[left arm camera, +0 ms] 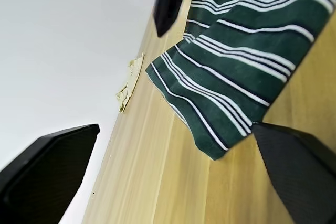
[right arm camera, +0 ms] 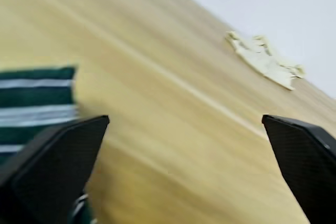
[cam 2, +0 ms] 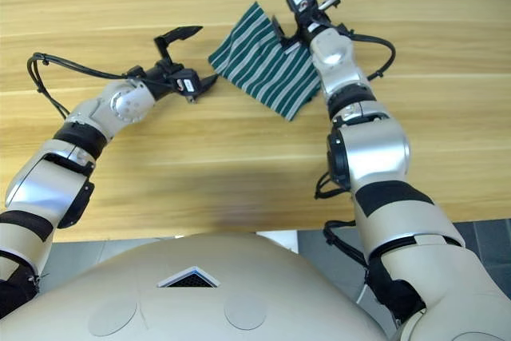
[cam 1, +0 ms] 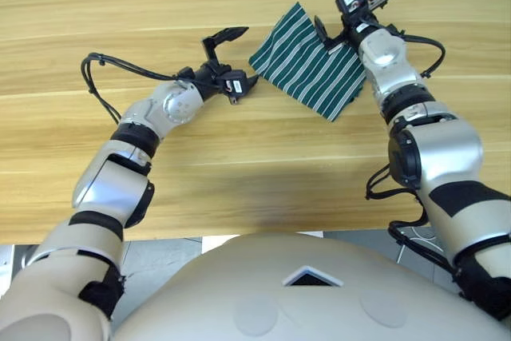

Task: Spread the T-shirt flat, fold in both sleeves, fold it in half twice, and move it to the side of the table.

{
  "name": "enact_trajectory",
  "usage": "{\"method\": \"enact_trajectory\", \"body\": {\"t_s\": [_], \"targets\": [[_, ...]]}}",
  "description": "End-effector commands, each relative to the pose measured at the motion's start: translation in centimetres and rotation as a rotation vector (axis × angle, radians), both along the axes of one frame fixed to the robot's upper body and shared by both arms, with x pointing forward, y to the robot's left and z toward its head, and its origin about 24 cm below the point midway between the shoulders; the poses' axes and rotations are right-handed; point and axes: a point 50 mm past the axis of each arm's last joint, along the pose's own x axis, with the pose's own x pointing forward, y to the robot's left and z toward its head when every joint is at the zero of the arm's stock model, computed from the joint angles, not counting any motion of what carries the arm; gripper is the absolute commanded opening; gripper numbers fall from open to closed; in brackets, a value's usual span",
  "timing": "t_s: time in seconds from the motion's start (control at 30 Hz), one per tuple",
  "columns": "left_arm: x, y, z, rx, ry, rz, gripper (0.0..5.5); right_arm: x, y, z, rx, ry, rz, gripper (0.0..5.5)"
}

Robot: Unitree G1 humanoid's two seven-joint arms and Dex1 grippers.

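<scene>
I read left gripper [cam 1: 237,60] spread wide, empty, just beside T-shirt's left corner. Right gripper [right arm camera: 185,120] also wide apart, nothing held, at T-shirt's far right edge; one finger over fabric, contact unclear. T-shirt [cam 1: 307,61], green with white stripes, lies folded in compact rectangle on table [cam 1: 120,5], between both arms. Pale crumpled rag [right arm camera: 265,59] near far table edge.

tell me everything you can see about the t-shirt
The T-shirt is dark green soft-looking knit with thin white stripes, folded into a compact layered rectangle. It lies flat on the wooden table, turned diagonally. The open left gripper sits just off its left corner; the open right gripper is at its far right corner, contact unclear.
</scene>
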Motion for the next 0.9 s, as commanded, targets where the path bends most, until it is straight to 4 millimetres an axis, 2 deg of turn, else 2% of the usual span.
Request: {"method": "enact_trajectory", "body": {"t_s": [0.03,0.1,0.2,0.33,0.4,0.73,0.83,0.9], "targets": [[-2.2,2.9,-3.7,0.117,0.175,0.08,5.39,1.0,-1.9,2.9,0.074,-0.143,-0.12,5.4],[-1.8,3.1,-3.2,0.085,0.154,0.103,5.39,1.1,-2.1,3.6,0.135,-0.199,-0.114,5.4],[-1.0,2.9,-1.8,-0.02,0.112,0.127,5.39,0.8,-1.3,4.3,0.207,-0.258,0.007,5.4],[0.2,2.5,0.6,-0.212,0.041,0.163,5.39,-0.4,0.8,3.1,0.116,-0.232,0.246,5.4],[0.8,2.2,1.5,-0.275,0.013,0.175,5.39,-0.8,1.2,2.3,0.06,-0.205,0.292,5.4],[2.4,-1.0,4.2,-0.43,-0.08,0.171,5.39,-1.8,-0.1,-1.3,-0.16,-0.066,0.201,5.4],[2.8,-2.2,4.1,-0.434,-0.08,0.184,5.39,-2.1,-0.4,-2.1,-0.19,-0.033,0.18,5.4],[2.9,-2.8,3.3,-0.371,-0.07,0.195,5.39,-2.2,-0.4,-2.4,-0.195,-0.024,0.18,5.4]]}}
